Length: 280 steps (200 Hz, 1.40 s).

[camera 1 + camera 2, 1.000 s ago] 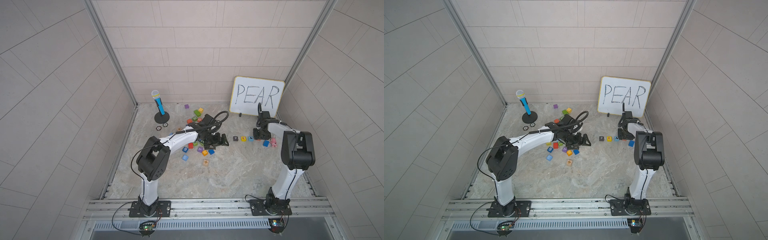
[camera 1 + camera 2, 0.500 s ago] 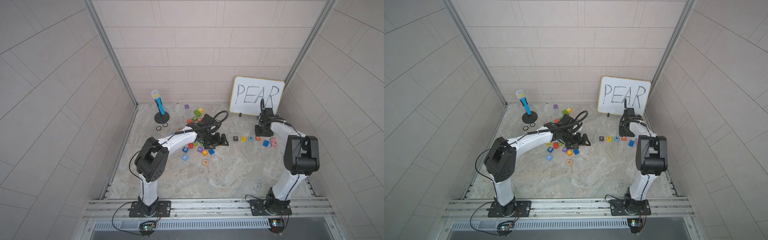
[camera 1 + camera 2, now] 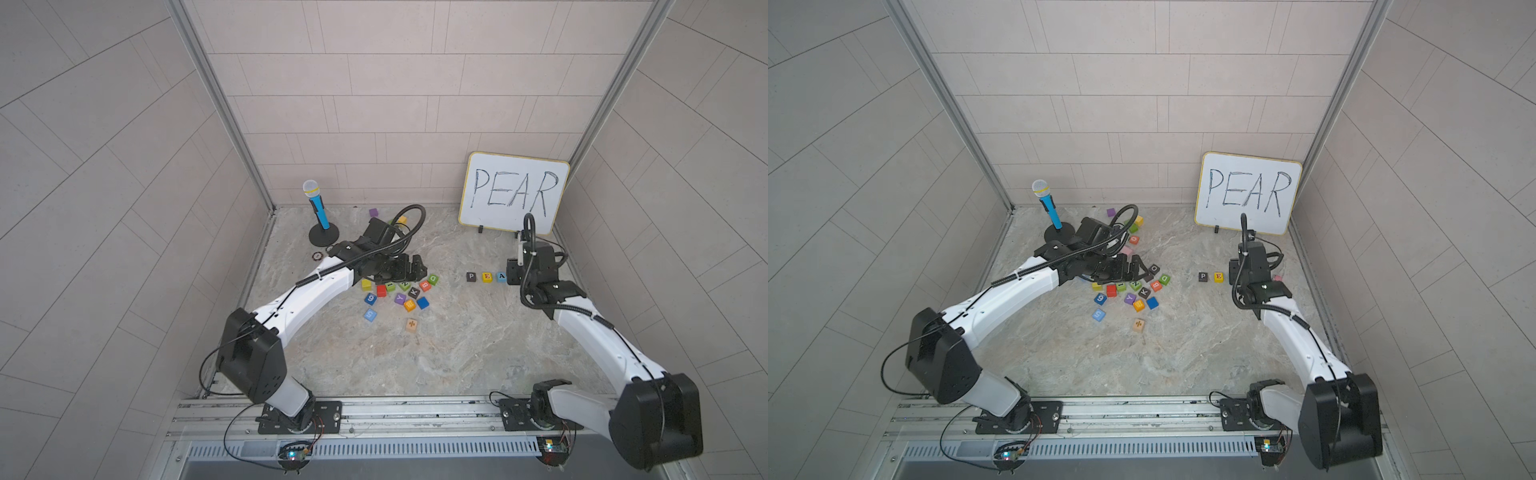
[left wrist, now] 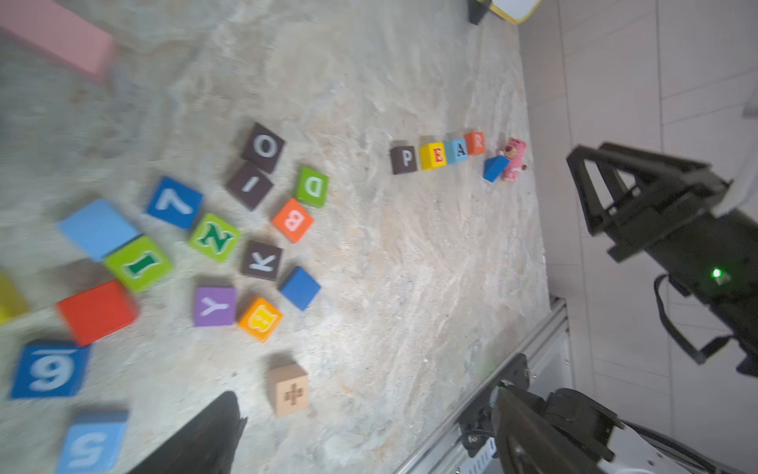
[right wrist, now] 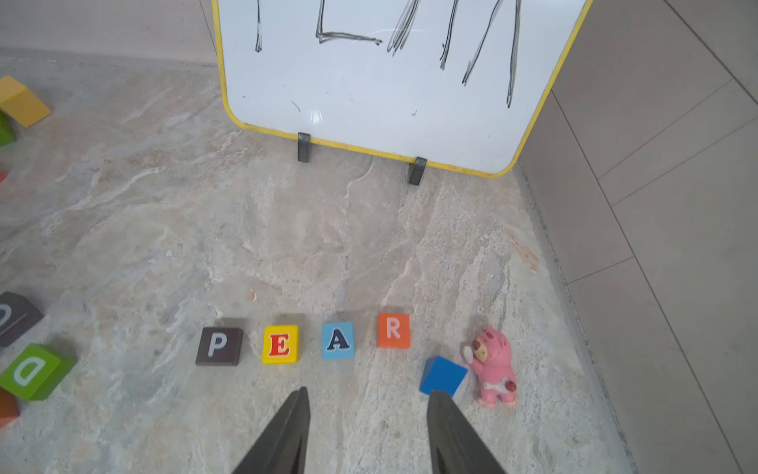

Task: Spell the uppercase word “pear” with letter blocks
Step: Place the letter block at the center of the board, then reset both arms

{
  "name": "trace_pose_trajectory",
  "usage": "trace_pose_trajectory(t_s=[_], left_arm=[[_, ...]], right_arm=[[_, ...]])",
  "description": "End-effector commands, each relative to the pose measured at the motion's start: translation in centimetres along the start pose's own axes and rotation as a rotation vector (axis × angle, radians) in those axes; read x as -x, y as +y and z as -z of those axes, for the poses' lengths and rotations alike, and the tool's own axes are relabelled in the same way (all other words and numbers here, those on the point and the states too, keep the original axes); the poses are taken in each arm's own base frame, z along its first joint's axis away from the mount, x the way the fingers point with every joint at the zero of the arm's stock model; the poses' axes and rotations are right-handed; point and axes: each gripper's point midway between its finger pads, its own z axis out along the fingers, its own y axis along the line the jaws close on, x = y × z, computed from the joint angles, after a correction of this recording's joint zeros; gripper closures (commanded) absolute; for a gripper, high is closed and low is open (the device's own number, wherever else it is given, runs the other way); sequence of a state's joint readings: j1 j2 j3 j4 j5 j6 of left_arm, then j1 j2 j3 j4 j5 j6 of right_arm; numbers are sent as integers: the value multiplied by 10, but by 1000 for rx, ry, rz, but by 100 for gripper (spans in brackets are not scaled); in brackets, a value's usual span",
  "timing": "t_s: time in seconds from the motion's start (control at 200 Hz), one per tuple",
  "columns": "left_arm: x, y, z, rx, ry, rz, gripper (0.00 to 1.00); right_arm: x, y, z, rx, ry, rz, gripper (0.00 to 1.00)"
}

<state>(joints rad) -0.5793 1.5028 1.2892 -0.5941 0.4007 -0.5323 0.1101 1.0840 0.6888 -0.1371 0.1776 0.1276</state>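
Surface (image 3: 457, 357): walled on three sides, broad bare middle.
Letter blocks (image 5: 337, 340): row P-E-A-R before whiteboard (image 5: 369, 90), near right wall (image 5: 656, 184).
Right tool (image 5: 369, 392): spread, empty.
Left tool (image 3: 417, 270): spread, over loose cubes (image 3: 400, 298).

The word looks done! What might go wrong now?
1. The right tool hangs open close to the A block and R block; a careless pull-away might bump them out of line.
2. The plain blue block and pink toy bear sit near the R block, so a nudge to either might push it crooked.
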Motion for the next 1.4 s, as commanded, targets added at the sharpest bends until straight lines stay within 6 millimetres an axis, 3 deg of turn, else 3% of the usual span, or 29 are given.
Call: trace_pose_trajectory(t_s=[0.0, 0.14, 0.365, 0.535, 0.67, 0.8, 0.87, 1.021, 1.126, 1.261, 1.281, 1.291, 1.356, 1.396], left_arm=[[-3, 50, 21, 238, -99, -59, 0], [5, 98, 48, 469, -311, -97, 0], [17, 127, 77, 626, -540, -132, 2], [17, 175, 73, 761, -554, -168, 4], [20, 222, 71, 899, -488, -148, 5], [27, 239, 65, 1014, -430, -255, 5], [36, 243, 66, 1053, -492, -298, 5], [30, 258, 45, 998, -596, -377, 7], [36, 260, 42, 945, -652, -422, 8], [35, 288, 60, 911, -742, -255, 8], [33, 295, 64, 902, -758, -217, 9], [32, 298, 66, 896, -766, -199, 9], [25, 314, 67, 896, -786, -137, 9], [29, 313, 62, 885, -787, -156, 9]], right_arm=[[6, -6, 9, -26, -221, -23, 48], [-15, -5, 14, -28, -377, 51, 49], [-31, 9, -4, 19, -329, 120, 46], [-39, 14, -20, 19, -337, 137, 46], [-31, 15, -27, 3, -399, 142, 45], [-25, 16, -37, 7, -363, 100, 45], [-27, 22, -41, 38, -376, 100, 45], [-40, 19, -53, 12, -430, 63, 43], [-39, 10, -53, -27, -433, 30, 32], [-36, 18, -68, 4, -362, 57, 28], [-37, 17, -70, 4, -352, 59, 6], [-37, 17, -70, 5, -350, 59, 1], [-35, 20, -73, 13, -339, 66, 0], [-37, 20, -75, 12, -317, 73, 0]])
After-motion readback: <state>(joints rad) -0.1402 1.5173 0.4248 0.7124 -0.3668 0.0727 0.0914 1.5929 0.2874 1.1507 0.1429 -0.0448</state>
